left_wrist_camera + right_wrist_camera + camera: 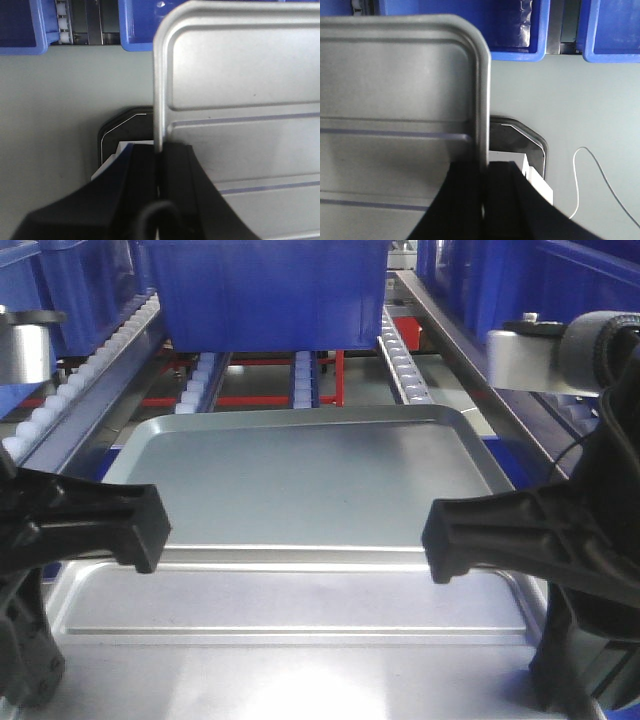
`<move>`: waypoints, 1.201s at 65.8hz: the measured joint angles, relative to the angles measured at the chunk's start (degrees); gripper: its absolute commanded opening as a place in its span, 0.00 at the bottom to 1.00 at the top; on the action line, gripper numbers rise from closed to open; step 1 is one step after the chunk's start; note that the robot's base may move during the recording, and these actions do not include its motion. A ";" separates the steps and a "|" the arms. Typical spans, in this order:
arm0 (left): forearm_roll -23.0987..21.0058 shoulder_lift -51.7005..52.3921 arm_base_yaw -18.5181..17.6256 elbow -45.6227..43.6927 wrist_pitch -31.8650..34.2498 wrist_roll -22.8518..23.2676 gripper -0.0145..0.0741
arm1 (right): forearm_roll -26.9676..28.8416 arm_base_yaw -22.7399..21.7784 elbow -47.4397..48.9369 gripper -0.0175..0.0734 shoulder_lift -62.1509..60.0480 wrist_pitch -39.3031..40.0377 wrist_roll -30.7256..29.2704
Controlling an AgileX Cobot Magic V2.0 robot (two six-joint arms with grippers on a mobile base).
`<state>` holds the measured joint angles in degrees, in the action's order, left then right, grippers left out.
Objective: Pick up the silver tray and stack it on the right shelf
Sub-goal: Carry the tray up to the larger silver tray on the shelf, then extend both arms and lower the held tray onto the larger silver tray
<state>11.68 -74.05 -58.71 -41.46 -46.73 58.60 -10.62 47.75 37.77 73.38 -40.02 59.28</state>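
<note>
The silver tray [300,660] hangs level close in front of me, shiny, with long ridges across its floor. My left gripper [150,530] is shut on its left rim and my right gripper [440,540] on its right rim. In the left wrist view the rim runs straight into the left gripper [160,152], beside the tray's floor [240,90]. In the right wrist view the right gripper [484,167] pinches the other rim of the tray [395,85]. Ahead lies the right shelf [403,362], a roller lane with lines of small white rollers.
A duller grey tray [300,475] lies on the lane just beyond the held one. A blue bin [265,290] stands further back on the same lane. A rack with chunkier rollers [80,375] runs at the left. More blue bins [530,30] and a white cable [600,175] show below.
</note>
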 measured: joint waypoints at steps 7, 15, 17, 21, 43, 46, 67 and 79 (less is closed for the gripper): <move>0.00 0.00 0.00 0.00 0.00 0.00 0.05 | 0.00 0.00 0.00 0.26 0.00 0.00 0.00; 0.00 0.00 0.00 0.00 0.00 0.00 0.05 | 0.00 0.00 0.00 0.26 0.00 0.00 0.00; 0.00 0.00 0.00 0.00 0.00 0.00 0.05 | 0.00 0.00 0.00 0.26 0.00 0.00 0.00; 0.00 0.00 0.00 0.00 0.00 0.00 0.05 | 0.00 0.00 0.00 0.26 0.00 0.00 0.00; 0.23 0.00 0.14 0.00 0.00 -0.15 0.05 | 0.00 0.00 0.11 0.26 0.00 0.44 0.00; 0.23 0.00 0.60 0.00 0.14 -0.70 0.05 | 0.00 0.00 0.43 0.26 0.00 0.22 -0.03; 1.14 -1.57 7.81 -5.90 -0.68 -9.38 0.05 | -1.87 -2.00 7.88 0.26 3.46 -2.11 -4.21; -0.31 -5.51 13.61 -11.90 -0.15 -16.84 0.05 | -2.93 -6.72 14.07 0.26 8.01 -3.16 -7.41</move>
<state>11.37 -79.56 -45.11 -53.36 -46.88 41.76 -13.56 41.03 51.84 81.39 -43.18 51.88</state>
